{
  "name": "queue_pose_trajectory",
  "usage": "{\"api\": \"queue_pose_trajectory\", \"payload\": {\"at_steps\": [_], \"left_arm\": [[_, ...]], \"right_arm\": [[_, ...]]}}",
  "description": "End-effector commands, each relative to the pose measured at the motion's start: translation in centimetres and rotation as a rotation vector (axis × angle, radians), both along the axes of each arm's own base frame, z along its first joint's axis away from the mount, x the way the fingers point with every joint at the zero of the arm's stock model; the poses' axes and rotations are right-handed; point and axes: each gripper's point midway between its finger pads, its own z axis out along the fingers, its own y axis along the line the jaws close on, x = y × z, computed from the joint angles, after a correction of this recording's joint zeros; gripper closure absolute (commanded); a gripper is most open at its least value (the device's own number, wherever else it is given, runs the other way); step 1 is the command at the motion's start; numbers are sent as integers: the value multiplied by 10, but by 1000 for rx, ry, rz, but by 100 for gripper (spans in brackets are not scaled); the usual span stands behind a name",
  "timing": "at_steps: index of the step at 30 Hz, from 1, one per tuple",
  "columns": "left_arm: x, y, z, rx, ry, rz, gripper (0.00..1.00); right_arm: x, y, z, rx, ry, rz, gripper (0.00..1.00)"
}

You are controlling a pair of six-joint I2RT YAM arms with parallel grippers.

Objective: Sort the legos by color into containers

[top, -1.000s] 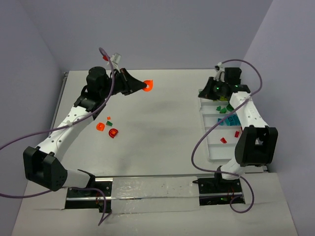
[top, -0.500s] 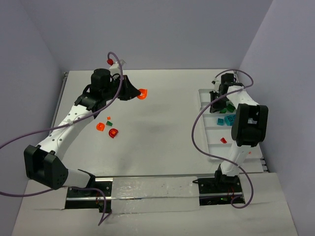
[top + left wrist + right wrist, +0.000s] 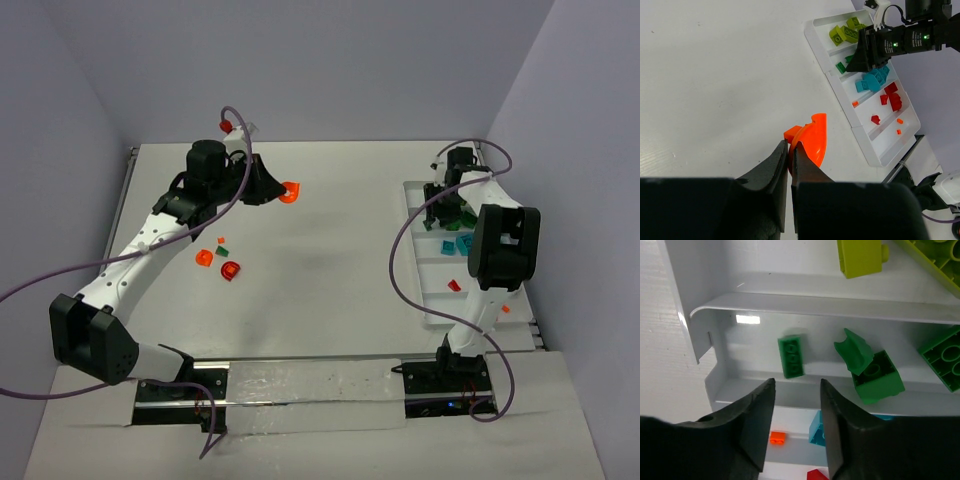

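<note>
left gripper [image 3: 790, 150]: pinching the orange lego [image 3: 812, 142], centre of its wrist view
right gripper [image 3: 796, 390]: jaws spread, empty, over the dark green brick [image 3: 791, 356] in the tray [image 3: 685, 285]
relation: tray lies upper right of the held piece, well apart, long axis diagonal
loose legos [image 3: 230, 270]: left-centre of top view, left arm nearer

I work in a robotics lab cell: a white counter [image 3: 330, 300] boxed in by plain lilac walls [image 3: 300, 70]. My two arms [image 3: 135, 255] are bolted to a metal rail [image 3: 310, 385] at frame bottom, purple cables [image 3: 392, 295] trailing.
</note>
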Motion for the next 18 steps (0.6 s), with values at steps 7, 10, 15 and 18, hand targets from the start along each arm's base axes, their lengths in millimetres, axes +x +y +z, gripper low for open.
{"api": "queue_pose_trajectory", "payload": {"at_steps": [7,10,15,18], "left_arm": [[-10,-5,5,23,-89,-92,100],[-29,-17,-2,44,-136,-241,100],[-48,-34,-12,49,-163,-351,100],[-60,-44,-13,85,-182,-396,100]], "right_arm": [[1,36,94,152,-178,106,46],[-21,95,154,439,-257,266,44],[-66,197,219,726,-303,526,41],[-87,237,229,798,-278,599,40]]}}
